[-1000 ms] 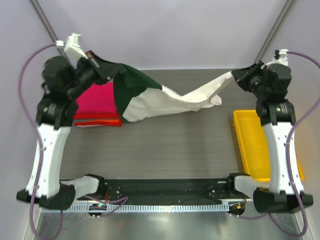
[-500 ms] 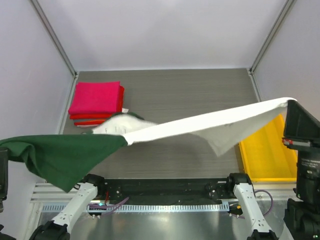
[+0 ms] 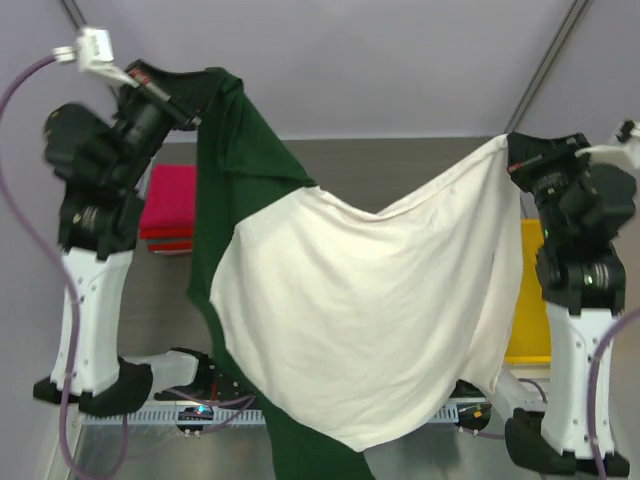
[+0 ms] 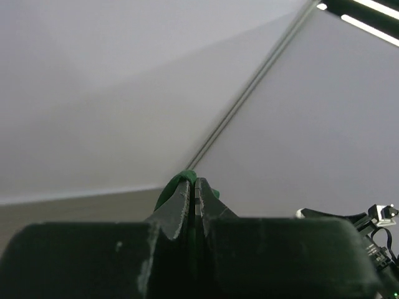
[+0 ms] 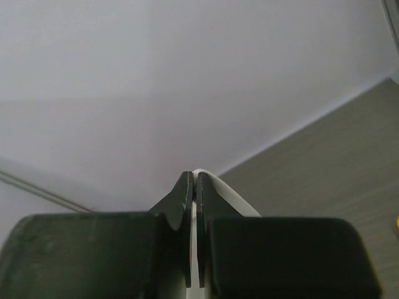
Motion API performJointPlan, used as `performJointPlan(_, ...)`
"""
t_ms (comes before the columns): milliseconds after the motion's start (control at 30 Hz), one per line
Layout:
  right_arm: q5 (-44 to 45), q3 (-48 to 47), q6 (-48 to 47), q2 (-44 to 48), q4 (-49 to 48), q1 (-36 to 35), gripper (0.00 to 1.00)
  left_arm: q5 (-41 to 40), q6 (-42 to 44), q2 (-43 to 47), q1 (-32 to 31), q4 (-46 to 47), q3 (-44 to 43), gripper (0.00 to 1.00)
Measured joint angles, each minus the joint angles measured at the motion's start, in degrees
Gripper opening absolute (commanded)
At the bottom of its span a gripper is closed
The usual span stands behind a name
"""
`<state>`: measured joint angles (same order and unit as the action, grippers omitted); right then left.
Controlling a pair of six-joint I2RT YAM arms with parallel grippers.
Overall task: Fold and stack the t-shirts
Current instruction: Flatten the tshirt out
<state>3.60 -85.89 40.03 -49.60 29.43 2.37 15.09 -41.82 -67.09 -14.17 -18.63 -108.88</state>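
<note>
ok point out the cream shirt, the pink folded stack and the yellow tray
cream shirt (image 3: 370, 300), top view, cream body panel
pink folded stack (image 3: 172, 198), top view, top shirt
yellow tray (image 3: 529, 300), top view, visible bare strip

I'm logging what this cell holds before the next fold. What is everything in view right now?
held shirt: 1, cream with a dark green part, hanging spread between the two hands above the table
folded shirts: one stack, pink over red, count unclear, far left of table, partly hidden by the held shirt
tray: 1, yellow, right side of table, mostly hidden
table: 1, grey woodgrain, under everything
left hand: 1, black, raised at far left, shut on the green part
right hand: 1, black, raised at far right, shut on the cream edge
</note>
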Motion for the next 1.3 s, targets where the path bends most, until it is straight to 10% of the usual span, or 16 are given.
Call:
performJointPlan(167,1.38,-4.20,1.16,-17.73,2.08,0.00,0.01,-0.13,-2.89,-18.21,0.00,0.39,-4.96,0.01)
performJointPlan(433,-2.23,-34.10,4.00,-43.43,3.28,1.36,0.01,-1.22,-11.15,-42.53,0.50,6.03,-37.22,0.01)
performJointPlan(700,-13.60,-27.45,12.35,-43.50,-10.47,8.94,0.01,-1.03,-20.00,-44.13,7.04,25.49,-30.45,0.00)
performJointPlan(1067,-22.71,13.03,15.39,-45.97,-20.04,11.17,0.01,6.75,-22.10,-38.77,8.94,31.28,20.44,0.01)
performJointPlan(1300,-23.87,28.09,13.81,-40.28,-22.62,14.29,0.01,7.56,-19.04,-17.97,8.37,28.98,42.80,0.01)
